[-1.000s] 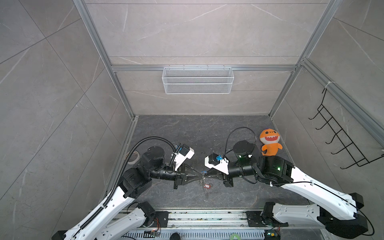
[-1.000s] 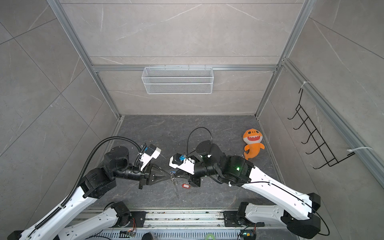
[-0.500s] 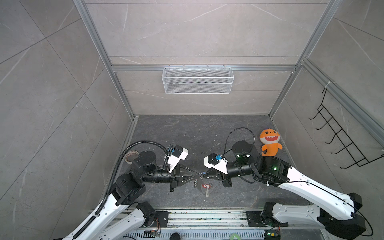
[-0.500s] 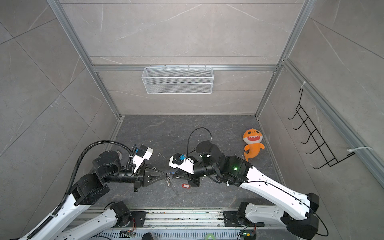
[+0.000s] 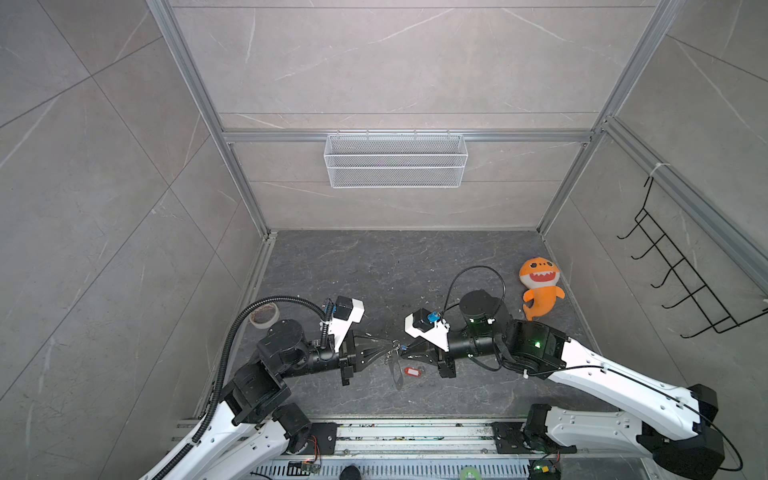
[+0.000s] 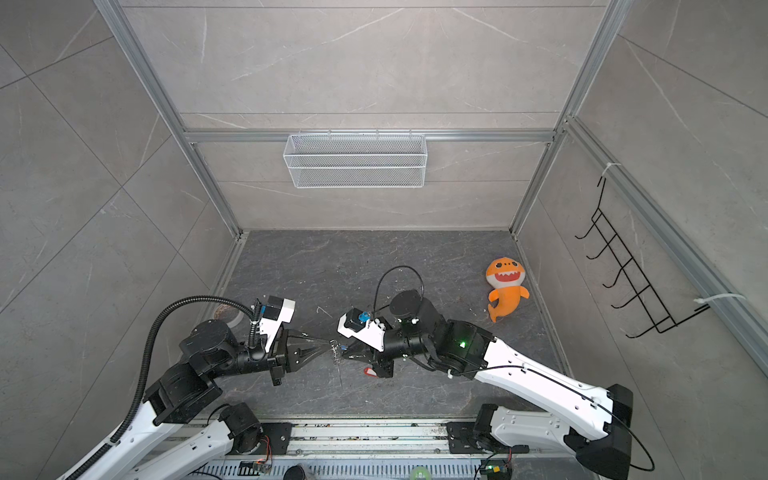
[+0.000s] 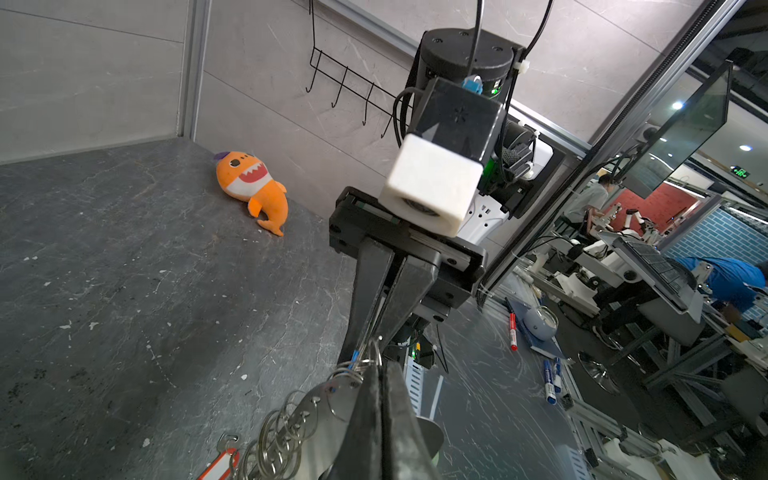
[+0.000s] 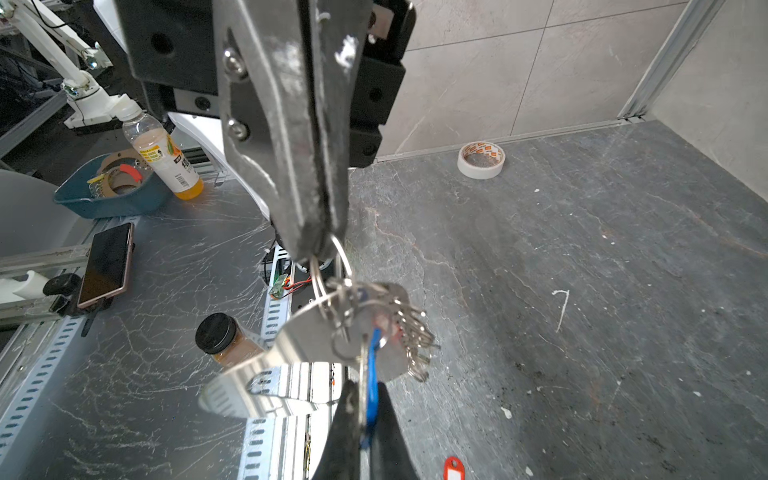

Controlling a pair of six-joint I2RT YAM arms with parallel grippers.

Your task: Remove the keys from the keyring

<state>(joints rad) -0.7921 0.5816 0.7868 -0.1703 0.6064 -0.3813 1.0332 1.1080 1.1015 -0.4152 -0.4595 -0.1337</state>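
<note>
Two sets of fingers meet tip to tip above the tabletop [image 5: 374, 270]: left fingers [image 8: 286, 145] clamped on a ring of the keyring [image 8: 299, 340], right fingers [image 8: 343, 440] clamped on the blue-tagged key [image 8: 372, 390]. Keyring hangs between both fingertips; red-tagged key [image 5: 412, 371] lies on tabletop near right fingers, untouched

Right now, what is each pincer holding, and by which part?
Left pincer: the flat grey oval keyring, by a silver ring. Right pincer: the blue-tagged key, by its tag.
</note>
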